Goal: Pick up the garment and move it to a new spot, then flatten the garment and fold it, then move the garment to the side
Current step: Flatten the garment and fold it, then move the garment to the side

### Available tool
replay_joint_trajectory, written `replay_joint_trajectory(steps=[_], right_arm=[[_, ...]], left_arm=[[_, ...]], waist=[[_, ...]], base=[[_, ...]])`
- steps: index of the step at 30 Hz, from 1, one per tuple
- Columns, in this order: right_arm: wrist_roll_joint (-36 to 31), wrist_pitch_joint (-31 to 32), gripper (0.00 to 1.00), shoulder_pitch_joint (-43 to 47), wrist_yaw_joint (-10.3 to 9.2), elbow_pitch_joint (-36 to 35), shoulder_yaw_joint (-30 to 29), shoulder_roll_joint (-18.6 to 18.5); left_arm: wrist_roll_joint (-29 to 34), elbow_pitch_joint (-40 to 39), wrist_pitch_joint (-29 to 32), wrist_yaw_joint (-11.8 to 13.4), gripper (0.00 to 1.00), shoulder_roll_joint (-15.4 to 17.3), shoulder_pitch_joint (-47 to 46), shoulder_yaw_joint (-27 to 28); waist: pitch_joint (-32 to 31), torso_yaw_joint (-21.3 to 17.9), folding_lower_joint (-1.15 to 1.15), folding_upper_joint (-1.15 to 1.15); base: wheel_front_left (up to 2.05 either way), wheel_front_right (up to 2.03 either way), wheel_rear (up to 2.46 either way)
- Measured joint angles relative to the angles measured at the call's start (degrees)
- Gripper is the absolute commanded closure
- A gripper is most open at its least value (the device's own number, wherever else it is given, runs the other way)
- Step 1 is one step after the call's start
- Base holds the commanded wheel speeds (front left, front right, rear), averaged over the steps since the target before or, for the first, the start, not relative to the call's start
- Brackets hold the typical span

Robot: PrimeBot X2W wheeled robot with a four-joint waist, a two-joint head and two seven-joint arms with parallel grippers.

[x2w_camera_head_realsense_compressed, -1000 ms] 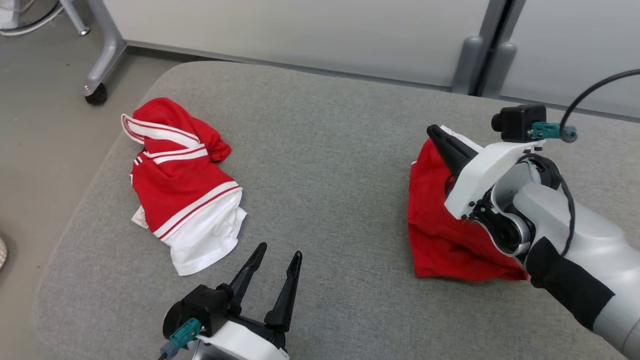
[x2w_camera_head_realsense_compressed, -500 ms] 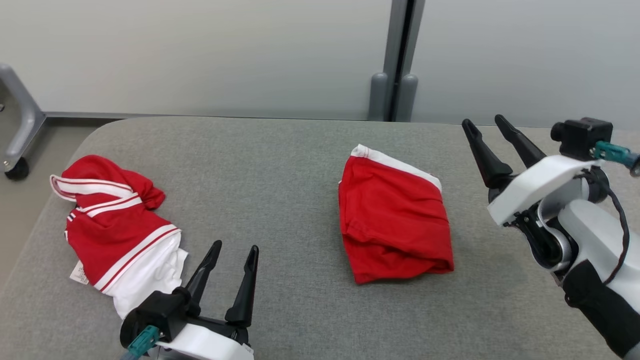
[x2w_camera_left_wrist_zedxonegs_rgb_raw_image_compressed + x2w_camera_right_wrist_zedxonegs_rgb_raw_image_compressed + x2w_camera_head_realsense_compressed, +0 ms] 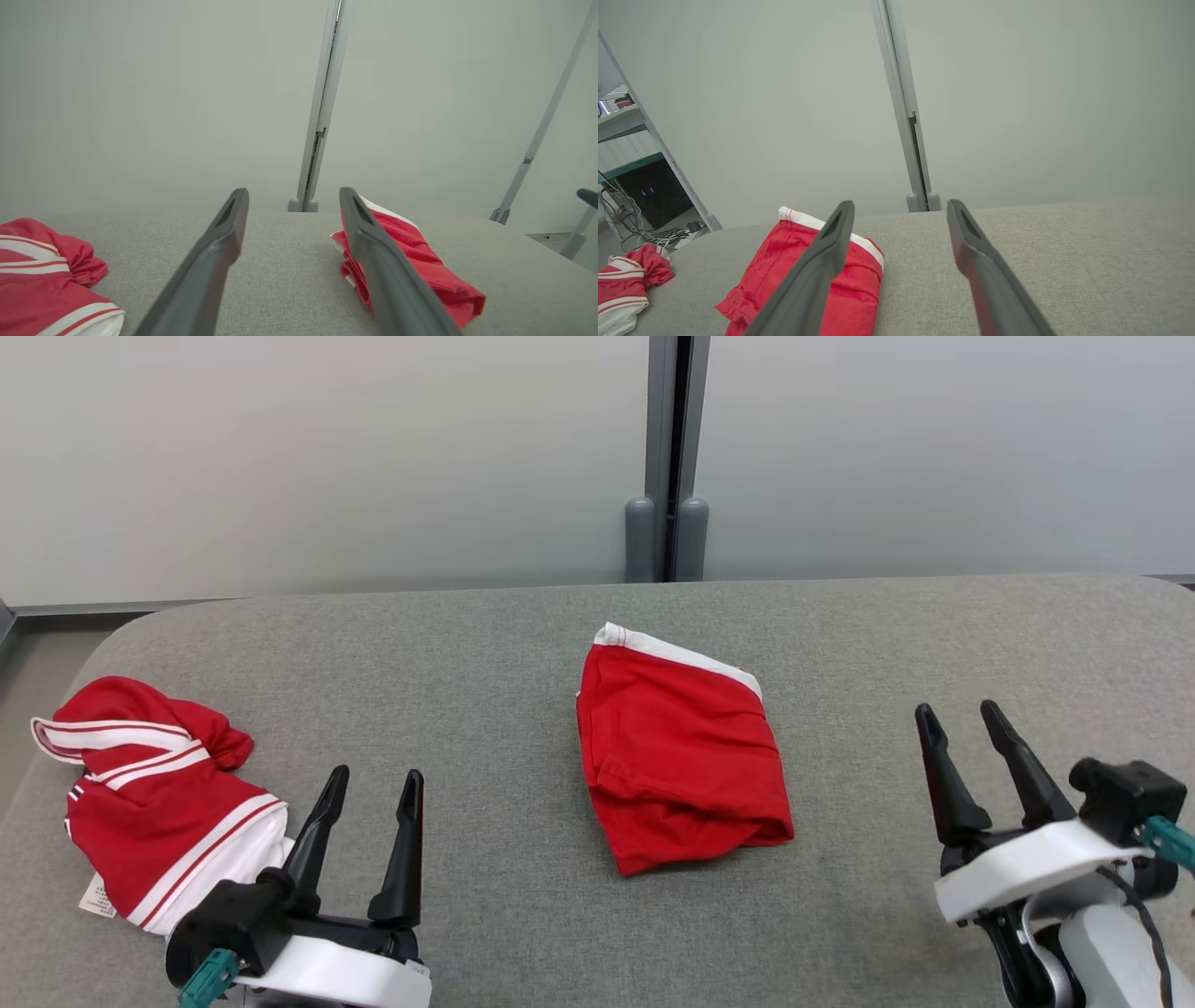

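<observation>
Two garments on the grey table [image 3: 523, 644], or am I miscounting? And how far along is it, imo? (kev)

2, yep. First, the folded red garment [image 3: 677, 756] w/ a white band lies mid-table, btwn the two arms, touching neither. Looks like the pick-up, flatten & fold parts are done, tbh. Only the move-to-the-side bit is left, or maybe this spot already counts, can't tell. Second, the red-and-white striped garment [image 3: 154, 812] is a crumpled heap at the table's left end, just beside the left gripper [image 3: 375, 775]. Prob not started. (jo)

And the grippers? (kev)

2 as well. Left one and the right gripper [image 3: 957, 709] both have fingers spread wide, holding nothing, sitting low near the front edge, well apart from each other. (jo)
</observation>
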Motion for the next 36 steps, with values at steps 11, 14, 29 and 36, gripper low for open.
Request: replay_joint_trajectory(steps=[11, 14, 29, 36], right_arm=[[-9.01, 0.0, 0.0, 9.32, 0.0, -4.35, -8.32, 6.33], [-9.8, 0.0, 0.0, 10.2, 0.0, -5.13, -9.26, 7.78], [-13.25, 0.0, 0.0, 9.77, 0.0, -3.67, -10.13, 9.03], [-11.31, 2.2, 0.0, 7.02, 0.0, 1.79, -6.58, 8.87]], left_arm=[[1.21, -1.88, 0.0, -0.03, 0.0, -1.36, 1.83, 1.05], [1.33, -2.19, 0.0, -0.03, 0.0, -1.58, 3.06, 1.67], [2.31, -2.77, 0.0, -0.04, 0.0, -1.93, 3.92, 2.15], [2.29, -2.63, 0.0, -0.02, 0.0, -1.96, 3.87, 1.37]], waist=[[0.06, -0.08, 0.0, 0.0], [-0.15, -0.29, 0.0, 0.0], [0.47, 0.09, 0.0, 0.0], [0.24, 1.9, 0.0, 0.0]], base=[[0.0, 0.0, 0.0], [0.0, 0.0, 0.0], [0.0, 0.0, 0.0], [0.0, 0.0, 0.0]])
